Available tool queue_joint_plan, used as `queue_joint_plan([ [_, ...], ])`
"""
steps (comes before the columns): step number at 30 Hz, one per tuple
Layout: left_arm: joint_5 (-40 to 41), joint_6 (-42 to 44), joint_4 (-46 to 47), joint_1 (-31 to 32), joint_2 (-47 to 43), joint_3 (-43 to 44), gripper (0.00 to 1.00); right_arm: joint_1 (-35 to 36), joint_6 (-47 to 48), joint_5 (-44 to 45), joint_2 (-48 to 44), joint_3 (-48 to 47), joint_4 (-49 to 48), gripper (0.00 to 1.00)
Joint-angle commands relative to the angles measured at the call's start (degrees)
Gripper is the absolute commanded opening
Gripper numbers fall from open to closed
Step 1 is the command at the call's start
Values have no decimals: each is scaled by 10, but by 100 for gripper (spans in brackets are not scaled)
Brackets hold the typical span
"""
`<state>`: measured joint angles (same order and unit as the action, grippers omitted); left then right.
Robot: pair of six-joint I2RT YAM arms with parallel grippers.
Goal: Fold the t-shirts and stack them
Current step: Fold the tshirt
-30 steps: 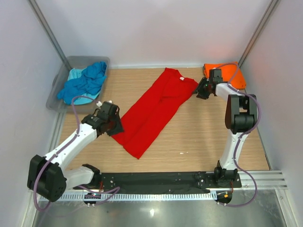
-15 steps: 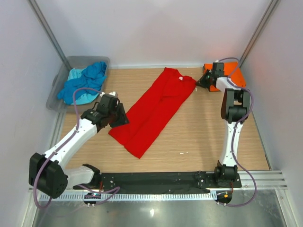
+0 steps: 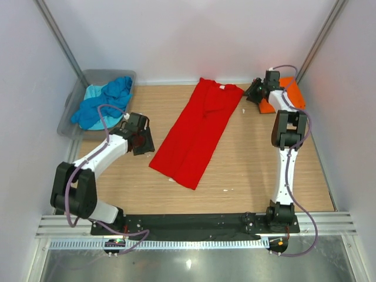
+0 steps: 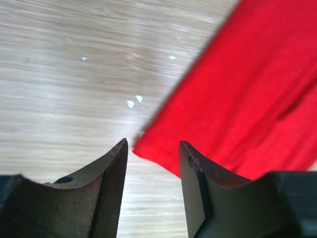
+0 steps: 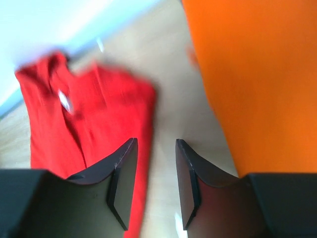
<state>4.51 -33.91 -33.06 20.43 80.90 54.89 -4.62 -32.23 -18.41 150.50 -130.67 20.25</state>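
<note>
Showing overhead only: blue t-shirts

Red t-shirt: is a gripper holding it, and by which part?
Nothing holds the red t-shirt: the left gripper and the right gripper are open and empty.

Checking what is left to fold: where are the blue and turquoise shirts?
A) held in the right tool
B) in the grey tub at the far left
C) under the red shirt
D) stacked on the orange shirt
B: the blue and turquoise shirts lie crumpled in the grey tub, apart from the red shirt and orange shirt.
</note>
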Motion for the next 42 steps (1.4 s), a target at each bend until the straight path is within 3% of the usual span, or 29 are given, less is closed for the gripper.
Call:
queue_joint_plan([
  [1, -29, 34, 52, -15, 48, 21, 46, -2, -16, 13, -138, 146, -15, 43],
  [3, -91, 45, 67, -15, 93, 29, 42, -2, -20, 19, -219, 239, -21, 43],
  [8, -142, 34, 67, -14, 148, 16, 28, 1, -21, 22, -361, 385, -20, 43],
  [13, -115, -6, 70, -14, 117, -61, 27, 14, -5, 14, -488, 502, 7, 42],
  [16, -114, -38, 70, -5, 95, -113, 25, 44, -10, 53, -554, 566, 51, 41],
  [23, -96, -145, 84, 108, 20, -201, 22, 229, -84, 149, -712, 748, 53, 45],
  [26, -87, -196, 91, 164, -9, -235, 22, 279, -117, 152, -753, 821, 54, 45],
  [30, -81, -227, 95, 191, -71, -262, 24, 342, -134, 166, -806, 890, 87, 45],
  [34, -83, -217, 89, 192, -132, -264, 34, 376, -149, 148, -845, 937, 111, 45],
  [42, -104, -168, 83, 192, -110, -254, 42, 426, -194, 85, -877, 1001, 96, 46],
])
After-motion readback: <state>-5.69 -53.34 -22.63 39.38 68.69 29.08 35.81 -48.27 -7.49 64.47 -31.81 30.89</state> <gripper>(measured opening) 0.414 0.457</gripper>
